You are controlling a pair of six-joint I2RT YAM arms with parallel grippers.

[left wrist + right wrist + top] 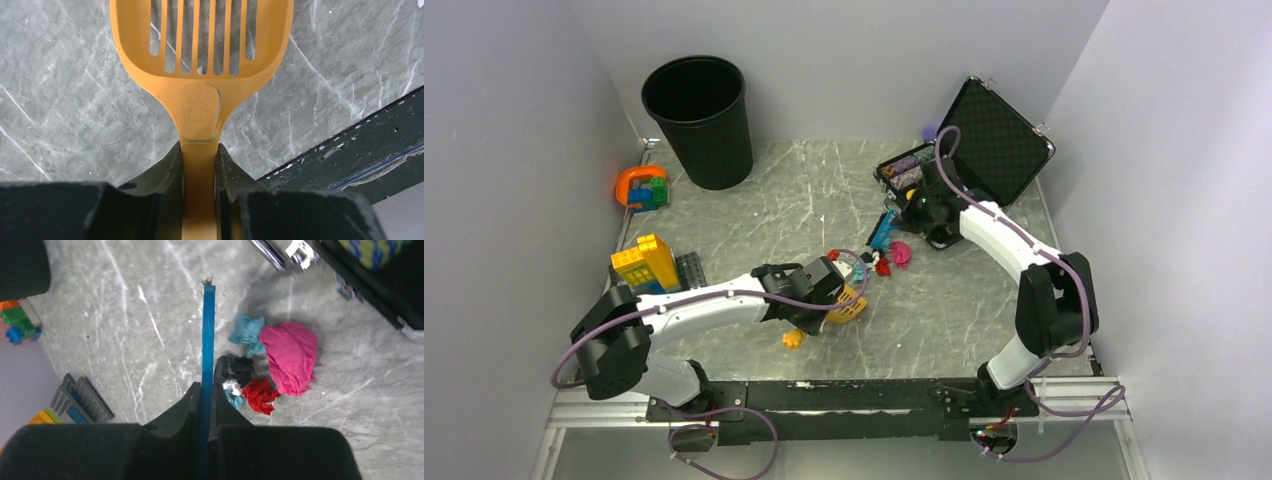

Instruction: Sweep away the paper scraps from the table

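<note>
The paper scraps (886, 260) lie bunched at the middle of the table (984, 310). In the right wrist view they are a pink wad (290, 357), a teal one (246, 331), a dark one (235, 367) and a red one (260, 395). My right gripper (904, 220) (205, 387) is shut on a thin blue brush (207, 335), whose head stands just behind the scraps. My left gripper (824, 290) (199, 150) is shut on the handle of a yellow slotted scoop (200, 55), held over bare table near the scraps' near-left side.
A black bin (699, 120) stands at the back left. An open black case (989, 150) with poker chips (902, 170) is at the back right. Toy bricks (646, 262) and an orange toy (642, 188) sit at the left. The yellow end of the scoop's handle sticks out behind my left gripper.
</note>
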